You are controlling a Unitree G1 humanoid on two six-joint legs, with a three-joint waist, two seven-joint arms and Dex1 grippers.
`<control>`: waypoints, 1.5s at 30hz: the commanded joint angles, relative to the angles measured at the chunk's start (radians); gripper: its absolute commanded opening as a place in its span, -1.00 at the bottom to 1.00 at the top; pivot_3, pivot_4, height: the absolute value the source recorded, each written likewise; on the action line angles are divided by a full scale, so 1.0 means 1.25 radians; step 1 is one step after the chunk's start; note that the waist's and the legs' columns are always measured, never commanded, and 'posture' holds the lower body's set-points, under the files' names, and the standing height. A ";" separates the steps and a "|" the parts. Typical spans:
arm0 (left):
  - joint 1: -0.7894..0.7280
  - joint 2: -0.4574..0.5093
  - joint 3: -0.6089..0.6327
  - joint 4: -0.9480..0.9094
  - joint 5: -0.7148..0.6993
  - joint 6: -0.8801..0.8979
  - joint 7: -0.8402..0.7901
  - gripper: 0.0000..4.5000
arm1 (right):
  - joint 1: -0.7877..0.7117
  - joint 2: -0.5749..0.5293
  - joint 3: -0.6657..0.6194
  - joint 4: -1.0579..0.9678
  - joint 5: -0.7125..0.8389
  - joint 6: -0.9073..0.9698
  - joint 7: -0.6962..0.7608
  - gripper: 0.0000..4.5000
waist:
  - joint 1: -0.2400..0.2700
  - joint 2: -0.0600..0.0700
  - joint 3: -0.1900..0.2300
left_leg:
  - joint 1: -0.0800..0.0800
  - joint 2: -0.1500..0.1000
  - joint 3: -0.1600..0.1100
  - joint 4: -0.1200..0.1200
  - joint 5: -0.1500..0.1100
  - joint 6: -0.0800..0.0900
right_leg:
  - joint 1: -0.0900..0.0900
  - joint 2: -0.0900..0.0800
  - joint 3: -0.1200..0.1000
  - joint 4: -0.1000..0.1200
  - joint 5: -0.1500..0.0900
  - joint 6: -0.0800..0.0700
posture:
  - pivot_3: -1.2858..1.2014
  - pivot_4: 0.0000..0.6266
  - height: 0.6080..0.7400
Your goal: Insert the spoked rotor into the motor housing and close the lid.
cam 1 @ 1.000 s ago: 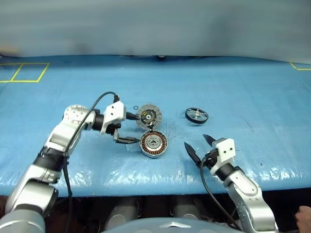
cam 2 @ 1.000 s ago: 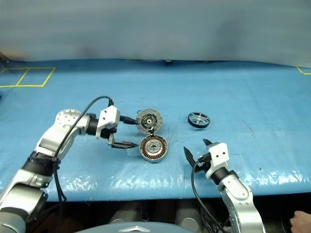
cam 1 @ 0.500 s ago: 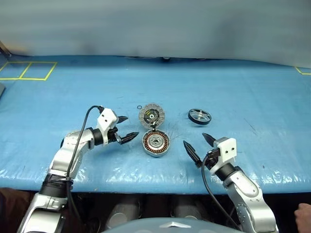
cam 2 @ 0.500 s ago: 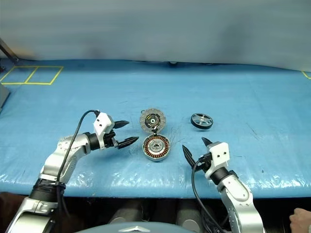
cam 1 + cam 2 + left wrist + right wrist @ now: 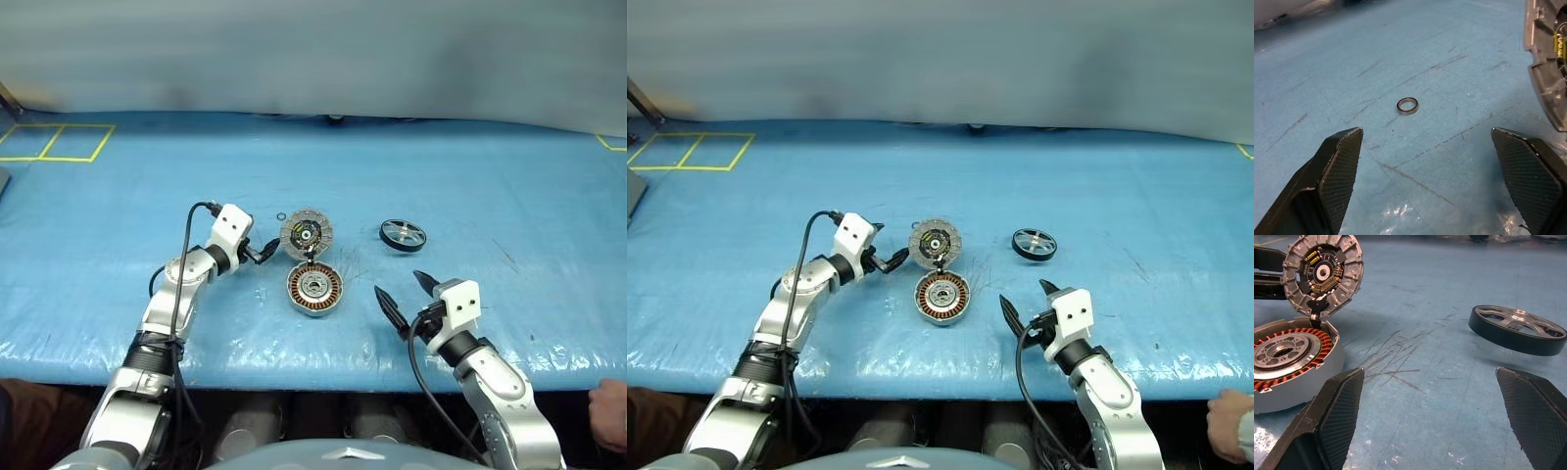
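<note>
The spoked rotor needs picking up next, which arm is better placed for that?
Probably the right. The spoked rotor lies on the right side of the table, ahead of the open right gripper. The open left gripper sits beside the lid, with the motor housing between it and the rotor.

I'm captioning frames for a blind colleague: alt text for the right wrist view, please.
Open end effector over a blue table: housing with its lid raised on one side, rotor on the other.
</note>
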 commanded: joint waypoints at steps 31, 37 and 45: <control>-0.242 -0.158 0.037 0.450 0.052 -0.161 0.182 0.97 | -0.018 0.006 -0.030 -0.025 -0.016 -0.026 -0.038 1.00 | -0.002 -0.001 0.001 | -0.002 0.000 0.000 0.000 0.000 0.000 | 0.000 0.000 -0.001 -0.001 0.000 0.001 | 0.03 -0.52 1.00; -0.262 -0.159 0.045 0.500 0.053 -0.186 0.176 0.97 | -0.016 0.007 -0.030 -0.025 -0.018 -0.026 -0.041 1.00 | -0.004 -0.001 0.001 | -0.003 0.000 0.000 0.001 0.000 0.000 | 0.000 0.000 -0.001 -0.001 0.001 0.001 | 0.03 -0.52 1.00; -0.264 -0.156 0.045 0.520 0.061 -0.204 0.168 0.97 | -0.020 0.007 -0.026 -0.022 -0.018 -0.027 -0.040 1.00 | -0.005 -0.001 0.001 | -0.004 0.000 0.000 0.001 0.000 0.000 | 0.000 0.000 -0.001 -0.001 0.001 0.001 | 0.03 -0.52 1.00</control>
